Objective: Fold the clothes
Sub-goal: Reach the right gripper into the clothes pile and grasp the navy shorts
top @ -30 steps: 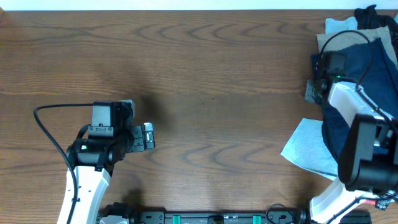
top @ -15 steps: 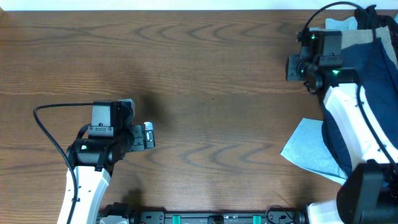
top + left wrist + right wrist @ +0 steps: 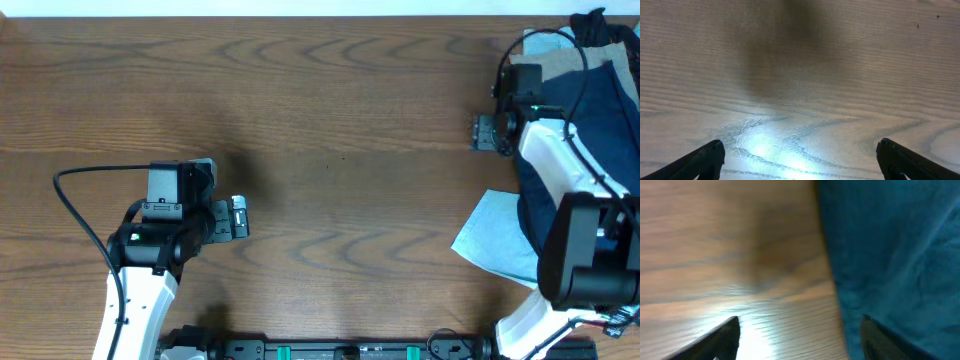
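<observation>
From here I see the trousers [image 3: 615,115] as a dark navy denim heap, bunched up rather than laid flat, and not folded. They lie at the far right edge of the table [image 3: 330,120], running from near its back right corner toward the front, and partly out of my overhead view. I can't make out the waistband, fly or pockets.

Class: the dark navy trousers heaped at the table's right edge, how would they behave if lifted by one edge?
The trousers lie in soft rumpled folds, so they would probably sag limply. They spread far wider than the right pincer, so one pinch likely lifts only an edge while the rest drags. Such a bulky heap is probably fairly heavy.
</observation>
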You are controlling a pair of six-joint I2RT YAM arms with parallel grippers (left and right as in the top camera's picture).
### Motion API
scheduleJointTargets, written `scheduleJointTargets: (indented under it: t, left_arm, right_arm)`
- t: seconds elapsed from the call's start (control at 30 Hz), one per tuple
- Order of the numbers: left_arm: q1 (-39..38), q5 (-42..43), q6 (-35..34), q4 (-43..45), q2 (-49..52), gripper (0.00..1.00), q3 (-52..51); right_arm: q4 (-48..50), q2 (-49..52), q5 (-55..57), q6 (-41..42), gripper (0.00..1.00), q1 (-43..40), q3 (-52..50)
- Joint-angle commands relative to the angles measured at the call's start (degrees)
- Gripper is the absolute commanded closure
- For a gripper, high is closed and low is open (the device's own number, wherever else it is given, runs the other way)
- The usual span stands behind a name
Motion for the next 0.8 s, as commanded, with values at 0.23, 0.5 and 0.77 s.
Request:
scheduleJointTargets:
  t: [0.23,0.5,0.77]
  left_arm:
    - [0.35,-0.09,-0.11,0.00,0.33,0.02,1.03]
    - [0.35,-0.09,-0.11,0.17,0.33,0.02,1.03]
    - [0.35,-0.09,-0.11,0.17,0.33,0.02,1.05]
  right_arm:
    - [-0.15,7.76,6.19,2.62,0.55,-5.57,-0.20]
    - [0.22,8.17,6.36,3.02,0.90,-6.97,-0.20]
    - [-1.68,5.38,4.79,3.02,0.99,-6.95,1.46]
